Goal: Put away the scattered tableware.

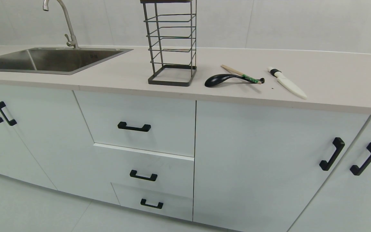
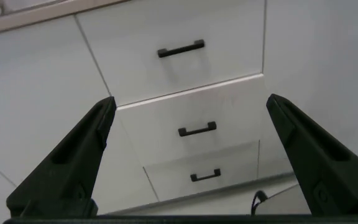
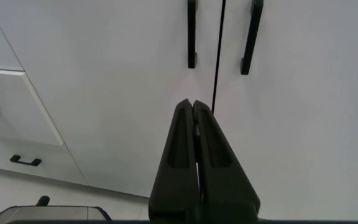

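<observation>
At the left gripper (image 2: 191, 101), black fingers (image 2: 79, 162) spread wide, with nothing between them. Beyond the fingers, a stack of three white drawers (image 2: 188, 81) with black handles.

At the right gripper (image 3: 193, 104), fingers pressed flat together, gripping nothing. In front of it, white cabinet doors (image 3: 291, 124) with two upright black handles.

On the pale countertop (image 1: 333, 71), the scattered tableware:
- A black spoon (image 1: 219, 79), just to the right of a tall dark wire rack (image 1: 172, 48), bowl turned toward the rack.
- A pair of wooden chopsticks (image 1: 237, 72), lying slantwise against the spoon's handle near its end.
- A white knife (image 1: 288, 84) with a black band near its far end, a little further right and not touching them.

Standing upright near the counter's front edge, the rack.

Farther left, a steel sink (image 1: 18, 59) sunk into the countertop, with a curved faucet (image 1: 66, 22) behind it.
</observation>
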Robot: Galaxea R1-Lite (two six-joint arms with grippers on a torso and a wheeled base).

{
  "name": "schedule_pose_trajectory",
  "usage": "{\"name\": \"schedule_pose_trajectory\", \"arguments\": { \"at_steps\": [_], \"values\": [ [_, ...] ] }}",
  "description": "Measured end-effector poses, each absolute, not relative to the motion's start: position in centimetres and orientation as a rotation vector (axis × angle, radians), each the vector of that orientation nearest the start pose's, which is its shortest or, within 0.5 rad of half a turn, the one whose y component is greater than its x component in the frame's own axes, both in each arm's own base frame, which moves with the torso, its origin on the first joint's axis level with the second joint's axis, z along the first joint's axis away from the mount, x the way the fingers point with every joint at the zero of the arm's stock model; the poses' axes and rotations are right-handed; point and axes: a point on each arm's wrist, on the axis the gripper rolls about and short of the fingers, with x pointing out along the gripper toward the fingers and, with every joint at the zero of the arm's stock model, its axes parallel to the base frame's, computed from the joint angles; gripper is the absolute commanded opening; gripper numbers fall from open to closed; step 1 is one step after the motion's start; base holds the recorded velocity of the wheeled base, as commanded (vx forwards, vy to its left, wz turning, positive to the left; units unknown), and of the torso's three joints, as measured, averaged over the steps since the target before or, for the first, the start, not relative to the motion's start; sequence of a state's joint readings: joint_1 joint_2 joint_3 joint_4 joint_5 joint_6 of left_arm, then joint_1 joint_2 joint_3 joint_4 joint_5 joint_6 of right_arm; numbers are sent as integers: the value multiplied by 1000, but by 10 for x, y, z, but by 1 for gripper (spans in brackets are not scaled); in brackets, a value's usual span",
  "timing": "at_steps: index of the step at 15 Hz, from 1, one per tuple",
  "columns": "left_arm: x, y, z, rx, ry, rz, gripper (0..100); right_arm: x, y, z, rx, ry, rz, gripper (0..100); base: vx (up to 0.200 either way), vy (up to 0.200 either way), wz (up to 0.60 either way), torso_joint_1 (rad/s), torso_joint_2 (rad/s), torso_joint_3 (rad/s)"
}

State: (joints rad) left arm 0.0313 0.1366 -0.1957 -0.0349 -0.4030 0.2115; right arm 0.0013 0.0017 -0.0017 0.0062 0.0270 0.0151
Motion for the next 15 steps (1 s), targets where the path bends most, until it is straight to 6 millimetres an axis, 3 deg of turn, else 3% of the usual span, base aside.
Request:
{"name": "schedule_pose_trajectory", "arguments": {
  "at_steps": [3,7,9,12,15],
  "values": [
    [-17,-12,142,362,-116,-497,100,-23,1,75,16,6,28,0,0,0,0,0,0,0],
    [4,-12,143,372,5,-561,100,-23,1,75,16,6,28,0,0,0,0,0,0,0],
    [17,-13,144,374,58,-674,100,-23,1,75,16,6,28,0,0,0,0,0,0,0],
    [40,-26,143,375,135,-928,100,-23,1,75,16,6,28,0,0,0,0,0,0,0],
    [72,-46,144,395,204,-1028,100,-23,1,75,16,6,28,0,0,0,0,0,0,0]
  ]
}}
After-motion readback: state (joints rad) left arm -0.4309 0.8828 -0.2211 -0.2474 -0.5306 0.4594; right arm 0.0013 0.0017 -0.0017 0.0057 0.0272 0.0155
